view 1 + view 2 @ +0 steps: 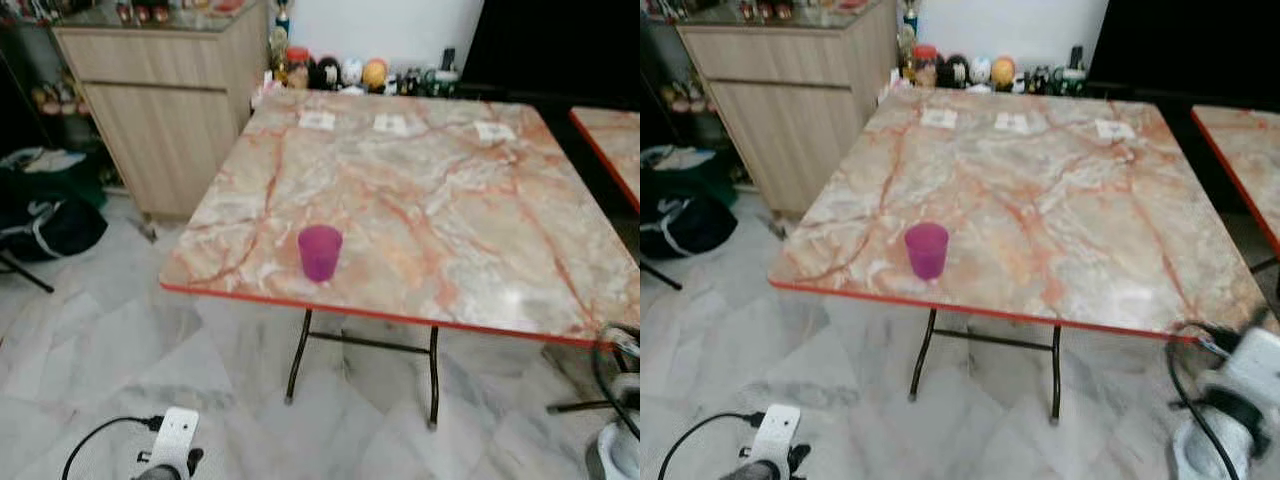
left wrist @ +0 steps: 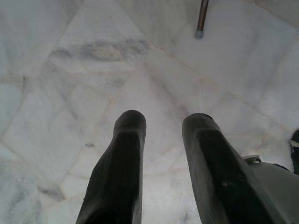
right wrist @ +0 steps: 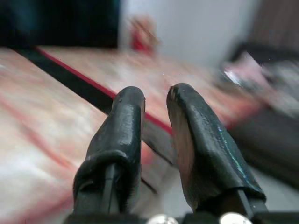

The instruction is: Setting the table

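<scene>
A translucent purple cup (image 1: 320,252) stands upright near the front edge of a pink marble-patterned table (image 1: 450,200) with a red rim. Nothing else of tableware is on it. My left arm (image 1: 170,445) hangs low in front of the table's left side; its gripper (image 2: 163,123) is open over the marble floor, holding nothing. My right arm (image 1: 1240,390) is raised by the table's front right corner. The right gripper (image 3: 155,100) looks along the tabletop, its fingers slightly apart and empty. The cup is well left of it.
Three small paper cards (image 1: 390,123) lie along the table's far side, with figurines (image 1: 330,72) behind them. A wooden cabinet (image 1: 170,110) stands at the back left, a black bag (image 1: 45,215) on the floor left, a second table (image 1: 610,140) to the right.
</scene>
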